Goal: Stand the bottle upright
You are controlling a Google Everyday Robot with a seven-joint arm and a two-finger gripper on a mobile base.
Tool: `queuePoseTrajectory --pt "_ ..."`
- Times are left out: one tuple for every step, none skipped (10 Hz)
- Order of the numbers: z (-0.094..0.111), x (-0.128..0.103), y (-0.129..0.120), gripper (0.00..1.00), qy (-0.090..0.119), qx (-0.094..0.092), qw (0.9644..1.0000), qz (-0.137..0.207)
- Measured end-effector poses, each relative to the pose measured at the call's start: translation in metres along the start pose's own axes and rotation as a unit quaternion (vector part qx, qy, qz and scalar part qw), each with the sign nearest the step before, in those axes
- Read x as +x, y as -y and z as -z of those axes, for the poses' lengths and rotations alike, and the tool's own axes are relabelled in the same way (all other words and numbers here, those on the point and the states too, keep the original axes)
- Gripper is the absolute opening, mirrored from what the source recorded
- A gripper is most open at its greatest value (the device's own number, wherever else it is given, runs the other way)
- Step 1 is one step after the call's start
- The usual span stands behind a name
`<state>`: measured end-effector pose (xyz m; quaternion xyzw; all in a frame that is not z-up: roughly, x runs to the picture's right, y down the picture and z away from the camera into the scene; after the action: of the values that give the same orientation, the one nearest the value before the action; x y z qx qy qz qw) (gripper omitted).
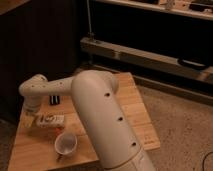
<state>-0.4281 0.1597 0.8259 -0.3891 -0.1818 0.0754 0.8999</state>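
The bottle [50, 120] is small and whitish with a label bearing dark and reddish marks. It lies on its side near the left part of the wooden table [127, 107]. My gripper [31, 114] hangs down from the white wrist at the table's left edge, right beside the bottle's left end. The wrist housing hides most of it. My big white arm [102, 117] crosses the middle of the table.
A white round cup [65, 143] stands upright just in front of the bottle. A flat black rectangular object [54, 100] lies behind the bottle. Dark cabinets and a metal rail [145, 55] run behind the table; speckled floor lies to the right.
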Motion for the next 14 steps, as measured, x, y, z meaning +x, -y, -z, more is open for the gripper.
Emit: queuePoseTrajectory --pt "-0.004 0.002 -0.001 0.65 -0.005 -0.001 1.0000 0.001" --pt "-0.008 0.005 -0.002 0.65 -0.012 -0.002 0.9999 0.002" --pt "-0.012 0.007 -0.003 0.60 -0.017 -0.003 0.9998 0.004" --pt "-0.015 0.008 -0.004 0.51 -0.020 -0.004 0.9998 0.006" --pt "-0.015 0.008 -0.004 0.40 -0.022 -0.004 0.9997 0.008" --pt "-0.016 0.008 -0.005 0.30 -0.024 -0.005 0.9996 0.010" --pt "-0.017 0.007 -0.006 0.22 -0.025 -0.006 0.9996 0.011" --pt "-0.018 0.006 -0.006 0.11 -0.027 -0.008 0.9995 0.012" --pt "-0.018 0.005 -0.007 0.07 -0.028 -0.009 0.9995 0.013" --pt "-0.019 0.004 -0.007 0.07 -0.029 -0.010 0.9994 0.013" --pt "-0.016 0.004 -0.007 0.07 -0.028 -0.009 0.9995 0.013" --pt "-0.010 0.004 -0.005 0.07 -0.023 -0.007 0.9997 0.011" --pt "0.005 0.002 -0.002 0.07 -0.013 -0.001 0.9999 0.009" --pt "0.021 0.001 0.000 0.07 -0.003 0.003 1.0000 0.008"
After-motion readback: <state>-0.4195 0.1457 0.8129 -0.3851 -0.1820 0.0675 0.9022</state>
